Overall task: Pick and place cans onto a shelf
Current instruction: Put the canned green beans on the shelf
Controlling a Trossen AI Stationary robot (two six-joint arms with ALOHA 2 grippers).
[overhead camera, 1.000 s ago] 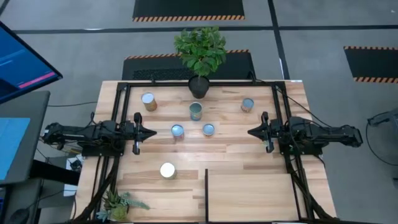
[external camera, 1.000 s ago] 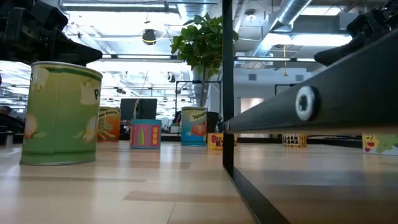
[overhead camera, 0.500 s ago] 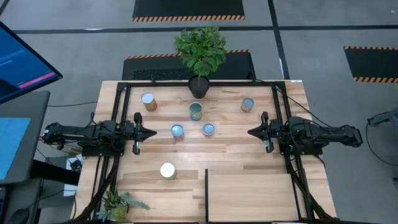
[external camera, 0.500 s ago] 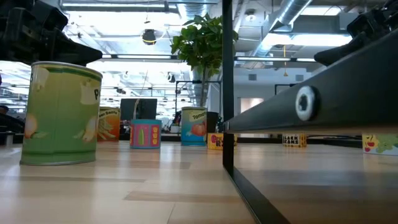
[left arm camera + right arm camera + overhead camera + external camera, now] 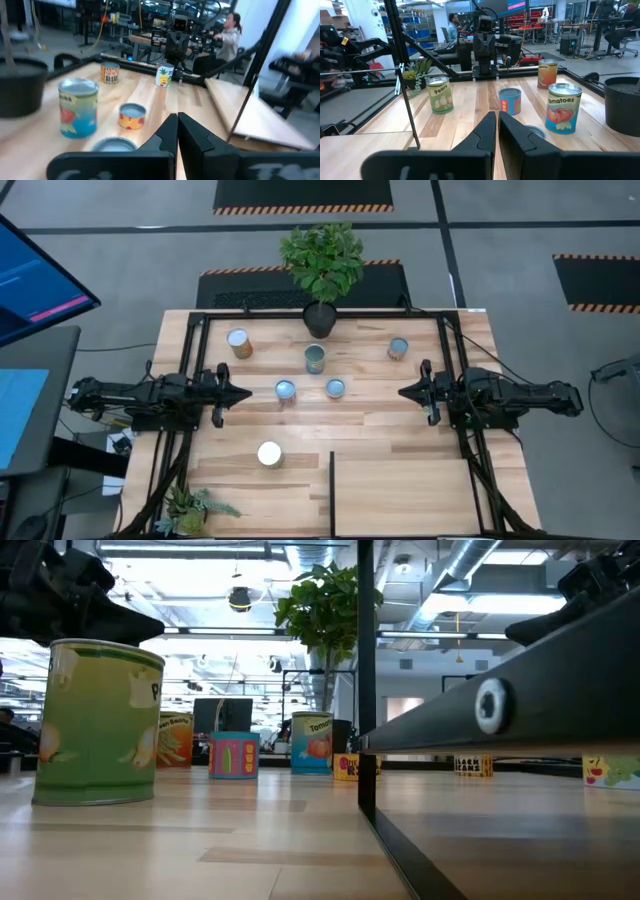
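Cans read "Pears" point(image 5: 440, 95) and "Tomatoes" point(image 5: 563, 114); other labels blur. Left hand point(image 5: 245, 393) and right hand point(image 5: 404, 393) are far apart, empty.

Four views: overhead, table-level, two wrist cams.
High looks straight down on the whole table point(image 5: 400, 450). Low sits at the front edge, close to the pears can point(image 5: 95, 720), facing the back edge. Wrist cams face each other across the centre cans.
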